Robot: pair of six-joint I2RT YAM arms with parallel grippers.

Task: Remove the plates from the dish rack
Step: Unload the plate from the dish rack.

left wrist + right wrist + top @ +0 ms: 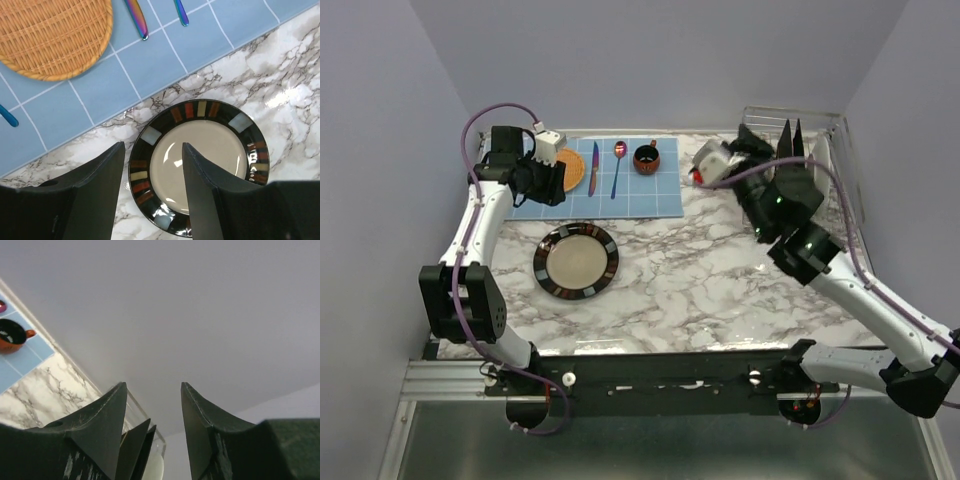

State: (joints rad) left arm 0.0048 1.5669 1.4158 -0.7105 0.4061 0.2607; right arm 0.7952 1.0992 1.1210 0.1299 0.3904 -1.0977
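A round black-rimmed beige plate (576, 261) lies flat on the marble table; it also shows in the left wrist view (200, 160). My left gripper (548, 185) is open and empty above the blue mat, its jaws (152, 146) tilted down toward the plate without touching it. The wire dish rack (838, 175) stands at the back right. Dark square plates (135, 450) and a cream plate (156, 467) stand upright in it. My right gripper (782, 165) is open and empty at the rack's left side, pointing up at the wall (153, 385).
A blue tiled mat (650, 195) lies at the back with an orange woven disc (50, 35), a knife (593, 168), a spoon (618, 165) and a brown cup (646, 158). Grey walls close in the left, back and right sides.
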